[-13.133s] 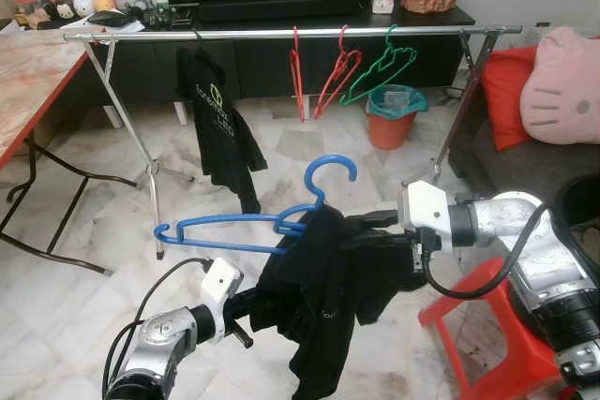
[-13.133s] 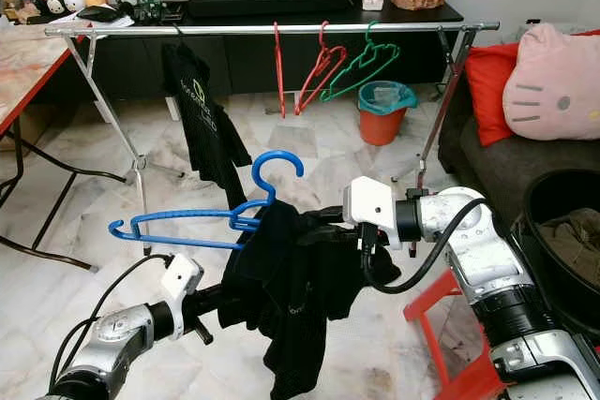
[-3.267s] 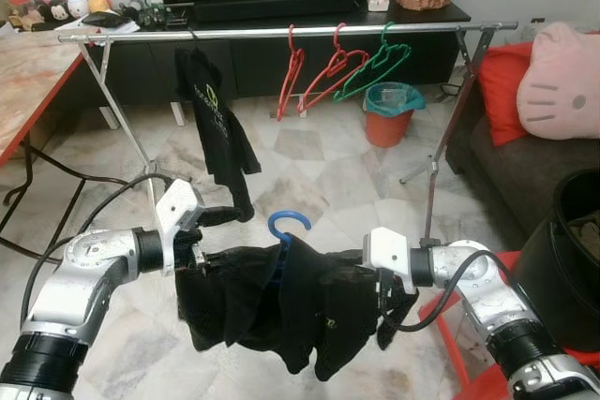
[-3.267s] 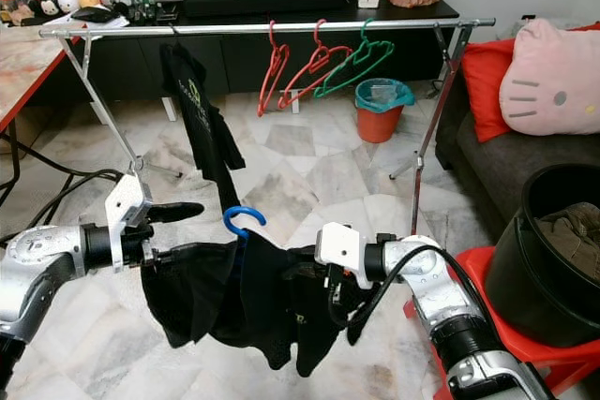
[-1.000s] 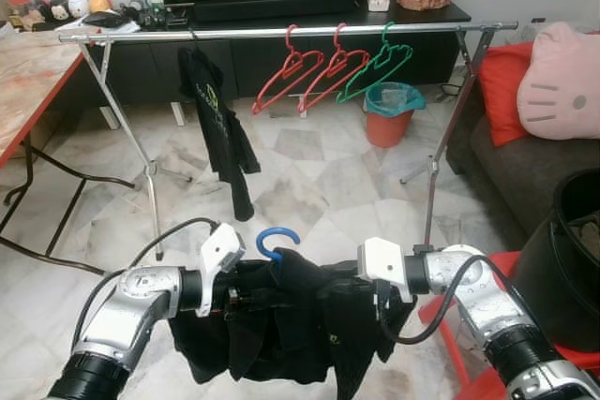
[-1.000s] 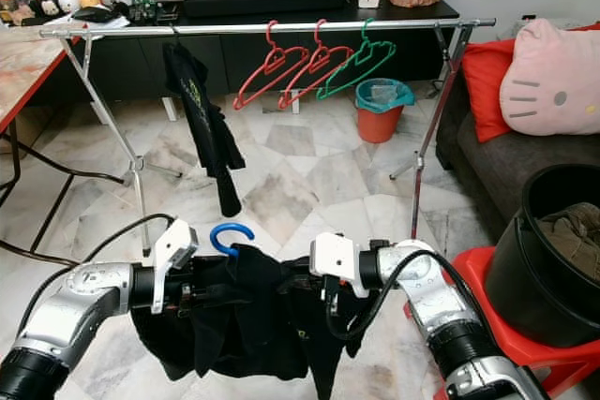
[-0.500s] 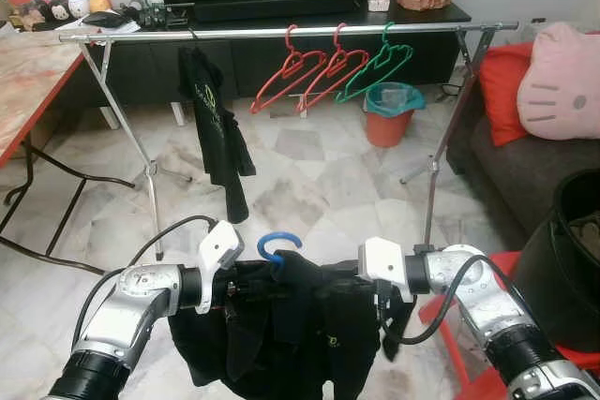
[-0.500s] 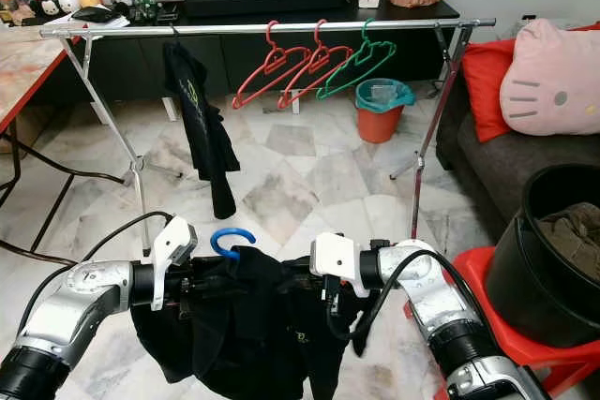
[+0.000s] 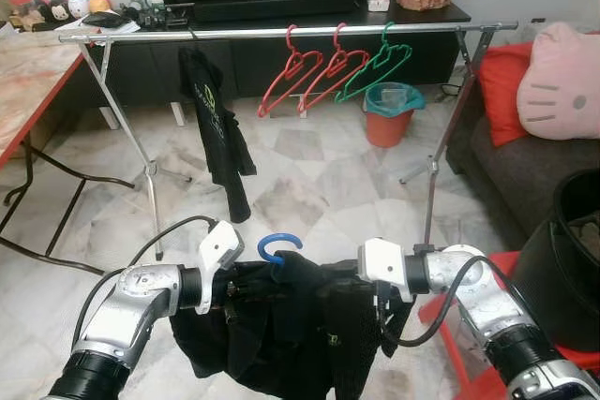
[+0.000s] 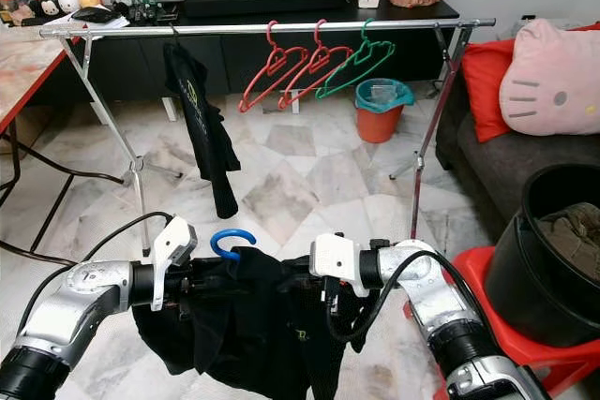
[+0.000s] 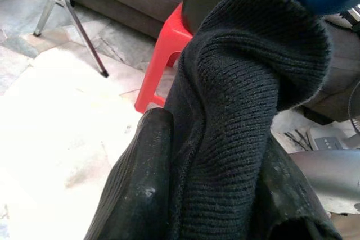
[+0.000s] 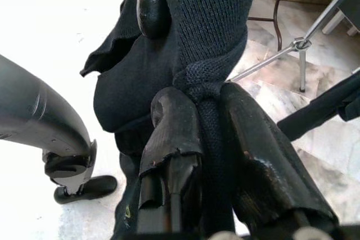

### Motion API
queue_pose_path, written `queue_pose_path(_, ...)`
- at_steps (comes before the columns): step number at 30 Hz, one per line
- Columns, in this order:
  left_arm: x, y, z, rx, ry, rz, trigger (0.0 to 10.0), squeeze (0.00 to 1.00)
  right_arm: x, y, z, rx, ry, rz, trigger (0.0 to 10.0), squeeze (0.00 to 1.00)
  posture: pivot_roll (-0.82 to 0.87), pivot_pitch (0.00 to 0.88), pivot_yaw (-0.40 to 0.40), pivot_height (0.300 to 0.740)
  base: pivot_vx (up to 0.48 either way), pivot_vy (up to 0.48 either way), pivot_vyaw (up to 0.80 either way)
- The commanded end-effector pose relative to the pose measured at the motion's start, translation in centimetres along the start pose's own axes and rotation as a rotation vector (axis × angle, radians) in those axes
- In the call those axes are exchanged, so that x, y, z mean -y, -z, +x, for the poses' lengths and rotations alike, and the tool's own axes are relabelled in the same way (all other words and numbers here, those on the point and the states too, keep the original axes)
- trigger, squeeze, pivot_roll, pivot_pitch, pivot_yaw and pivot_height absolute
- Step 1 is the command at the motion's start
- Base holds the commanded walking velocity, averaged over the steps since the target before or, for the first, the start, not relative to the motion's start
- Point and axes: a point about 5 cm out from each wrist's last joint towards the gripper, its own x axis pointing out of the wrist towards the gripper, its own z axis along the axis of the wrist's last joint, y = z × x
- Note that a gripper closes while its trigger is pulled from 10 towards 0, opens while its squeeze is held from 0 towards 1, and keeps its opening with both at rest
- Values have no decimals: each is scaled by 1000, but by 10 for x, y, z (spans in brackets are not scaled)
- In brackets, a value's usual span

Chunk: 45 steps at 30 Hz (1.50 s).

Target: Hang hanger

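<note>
Near the robot, low before the far rail point(image 9: 281, 33): blue hanger point(image 9: 277, 248) in black sweater point(image 10: 253, 325), left gripper point(image 9: 246, 291) and right gripper point(image 12: 208, 139) both clamped on knit, apparently spreading it for hanging.

I count four hangers: two red hangers point(image 9: 298, 80) and one green hanger point(image 9: 377, 70) in the upper middle of the frame, and one blue hanger point(image 9: 277, 248) low in the centre. I see two black garments point(image 9: 217, 128), two bins point(image 9: 390, 114) and two of my end effectors point(image 12: 194, 133).
</note>
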Motion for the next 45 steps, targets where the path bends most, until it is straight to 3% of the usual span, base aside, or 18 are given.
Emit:
queue_pose_path(1,6,-2,6,20,54,3,0,0,13,-6,-1,20,83,12,10000,396,-18,0,58,740,0,0,0)
queue_pose_path(2,6,-2,6,20,54,3,0,0,13,-6,-1,20,83,12,10000,396,-18,0,58,740,0,0,0)
queue_pose_path(3,6,-2,5,18,55,4,0,0,13,-8,0,37,78,22,10000,1000,-18,0,58,740,0,0,0)
queue_pose_path(26,5,17,1,-77,16,14,0,0,13,-5,-1,24,70,20,10000,1000,-22,0,56,740,0,0,0)
queue_pose_path(38,-4,19,4,-61,-91,37,0,0,-2,1,-2,3,-54,52,10000,1000,-22,0,53,740,0,0,0)
queue_pose_path(43,-11,22,4,-79,-162,56,0,0,6,4,-1,-33,44,31,10000,1000,-22,0,53,740,0,0,0)
queue_pose_path(44,-14,24,4,-91,-209,73,1137,0,8,5,-1,-40,78,26,10000,1000,-22,0,53,740,0,0,0)
queue_pose_path(45,-17,25,4,-100,-243,85,1137,0,10,6,-1,-44,101,24,10000,1000,-22,0,53,740,0,0,0)
